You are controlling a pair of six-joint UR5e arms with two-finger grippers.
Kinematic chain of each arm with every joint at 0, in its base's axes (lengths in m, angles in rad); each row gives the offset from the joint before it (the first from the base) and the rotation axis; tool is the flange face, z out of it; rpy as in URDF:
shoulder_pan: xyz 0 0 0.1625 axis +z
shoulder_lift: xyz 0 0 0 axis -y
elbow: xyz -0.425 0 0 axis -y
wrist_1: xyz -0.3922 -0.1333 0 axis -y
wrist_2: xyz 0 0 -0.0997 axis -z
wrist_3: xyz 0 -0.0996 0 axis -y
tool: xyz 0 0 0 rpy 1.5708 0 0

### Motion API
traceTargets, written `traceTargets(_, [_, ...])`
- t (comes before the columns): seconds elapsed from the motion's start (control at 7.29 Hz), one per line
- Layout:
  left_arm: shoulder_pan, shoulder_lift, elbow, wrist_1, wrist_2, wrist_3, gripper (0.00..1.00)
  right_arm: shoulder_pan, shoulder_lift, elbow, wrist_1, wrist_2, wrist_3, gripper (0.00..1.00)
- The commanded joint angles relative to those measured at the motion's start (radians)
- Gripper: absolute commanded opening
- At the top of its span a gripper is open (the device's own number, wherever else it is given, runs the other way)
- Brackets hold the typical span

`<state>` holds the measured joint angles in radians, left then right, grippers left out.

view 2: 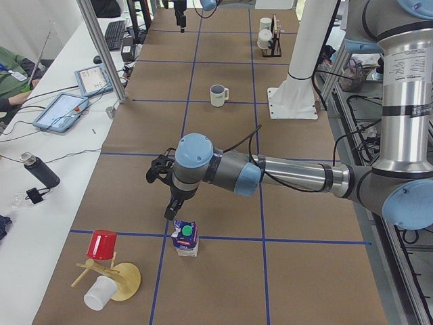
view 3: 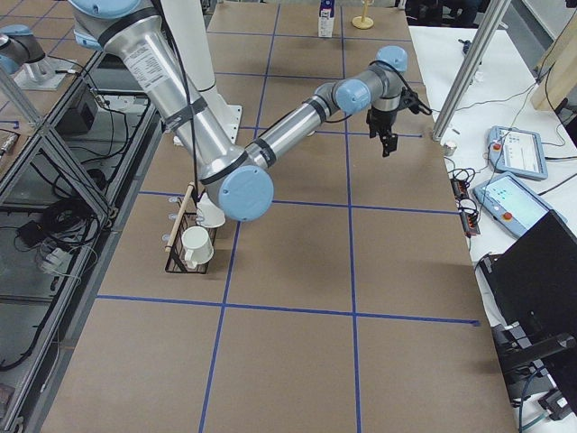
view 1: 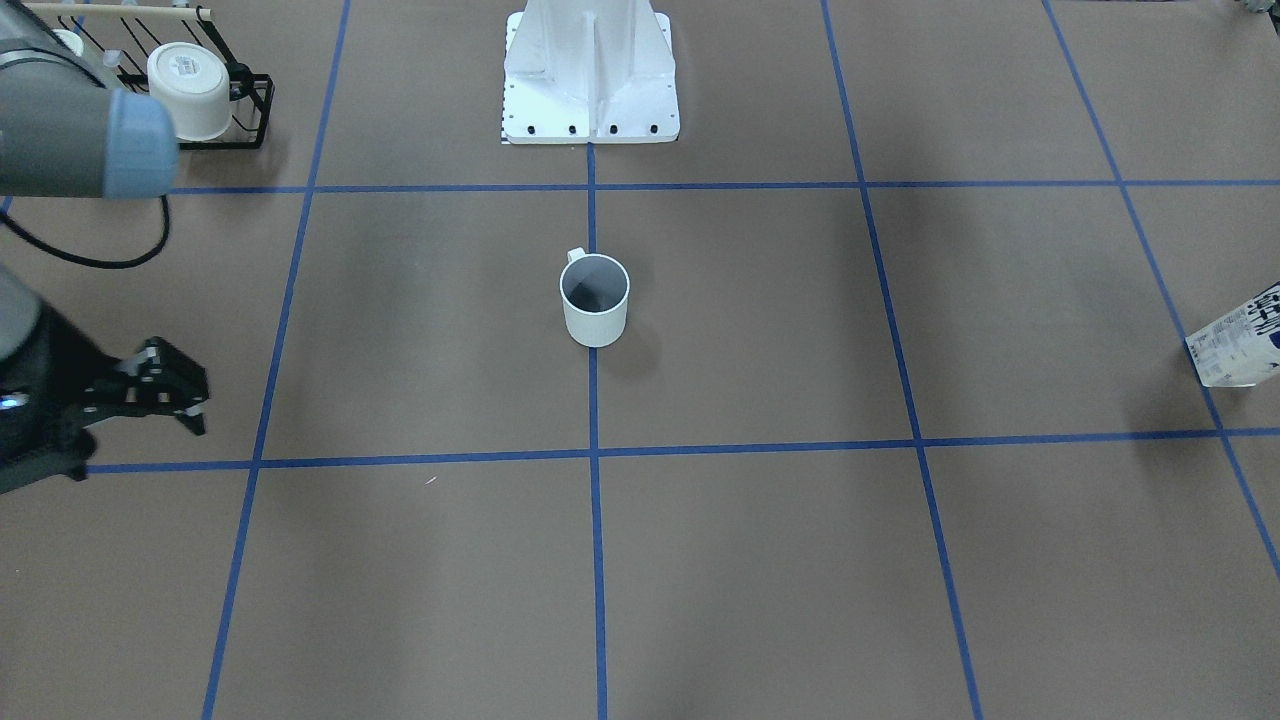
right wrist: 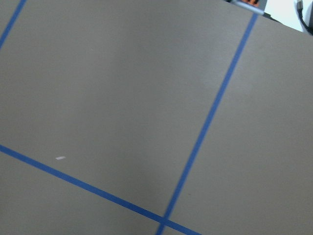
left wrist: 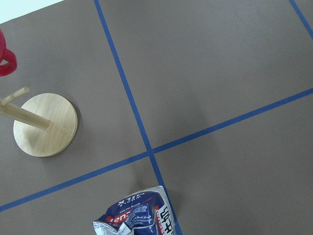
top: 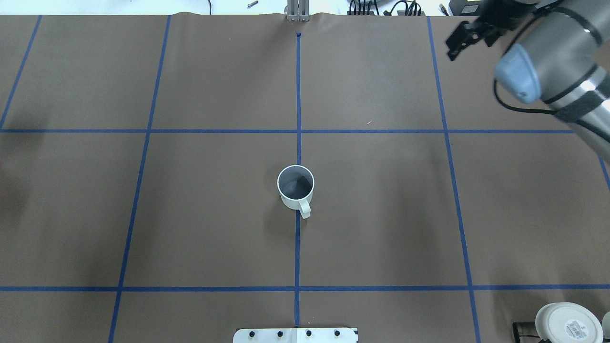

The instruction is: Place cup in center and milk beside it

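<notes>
The plain white cup (view 1: 595,300) stands upright on the centre tape line of the brown tabletop (view 1: 760,320), handle toward the robot; it also shows in the overhead view (top: 296,186) and the exterior left view (view 2: 218,95). The blue and white milk carton (view 2: 185,237) with the green cap stands far off on the robot's left side, at the front-facing view's right edge (view 1: 1238,335) and in the left wrist view (left wrist: 139,218). My left gripper (view 2: 168,203) hovers just over the carton; it is open. My right gripper (top: 469,47) is open, empty, far from the cup.
A black wire rack (view 1: 245,110) holding white mugs (top: 567,324) stands on the robot's right near its white base (view 1: 590,75). A wooden mug tree (left wrist: 45,125) with a red cup (view 2: 103,245) and a white cup (view 2: 100,292) stands near the milk.
</notes>
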<state>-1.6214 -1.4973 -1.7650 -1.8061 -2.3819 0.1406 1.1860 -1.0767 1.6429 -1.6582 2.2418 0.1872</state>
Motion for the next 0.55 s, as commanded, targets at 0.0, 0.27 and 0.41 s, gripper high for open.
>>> traceTargets(0.0, [0.000, 0.006, 0.005, -0.033, 0.000, -0.007, 0.99, 0.189, -0.265, 0.060, 0.003, 0.010, -0.272, 1.00])
traceTargets(0.27, [0.000, 0.006, 0.012, -0.032, 0.000, -0.007, 0.99, 0.330, -0.531, 0.060, 0.006, -0.007, -0.512, 1.00])
traceTargets(0.41, [0.000, 0.008, 0.016, -0.029, 0.001, -0.007, 0.99, 0.395, -0.572, 0.063, 0.027, -0.054, -0.500, 1.00])
